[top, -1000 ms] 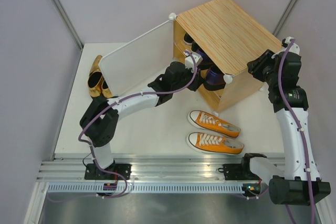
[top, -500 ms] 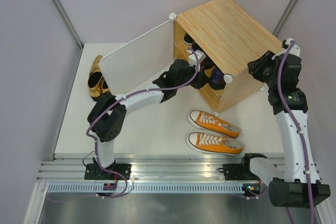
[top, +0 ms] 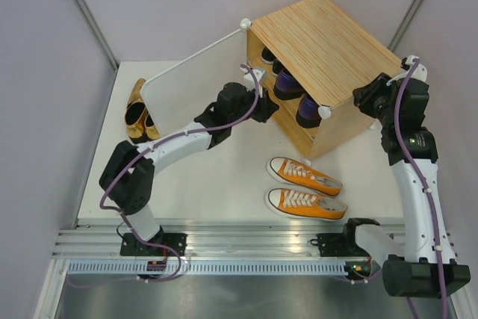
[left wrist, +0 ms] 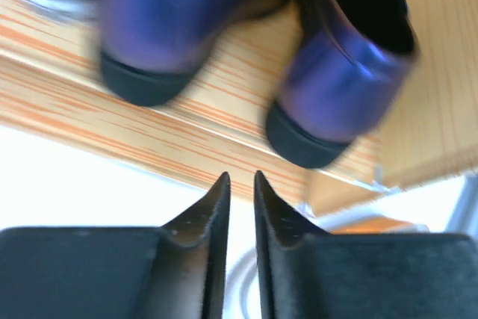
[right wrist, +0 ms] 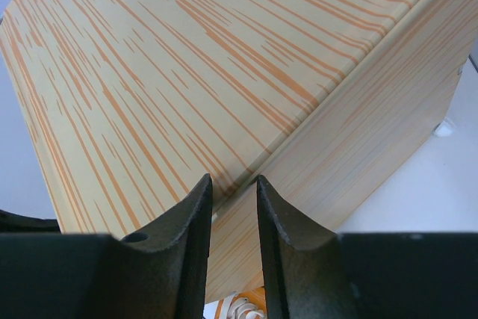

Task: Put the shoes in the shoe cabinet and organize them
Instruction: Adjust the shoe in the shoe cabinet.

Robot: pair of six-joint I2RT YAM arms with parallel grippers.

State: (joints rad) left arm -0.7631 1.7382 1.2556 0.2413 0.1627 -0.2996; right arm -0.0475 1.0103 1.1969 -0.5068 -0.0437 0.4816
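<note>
Cabinet shelf (left wrist: 233, 78): purple loafers (left wrist: 160, 20), heels outward

White table top (top: 216, 184) is evenly lit, with soft shadows. Pale lilac-grey walls (top: 45, 72) are seen on three sides, joined by grey corner struts (top: 84, 13). Aluminium rail (top: 246, 240) is fixed along the near edge, grey metal sheet (top: 246, 296) below.
</note>
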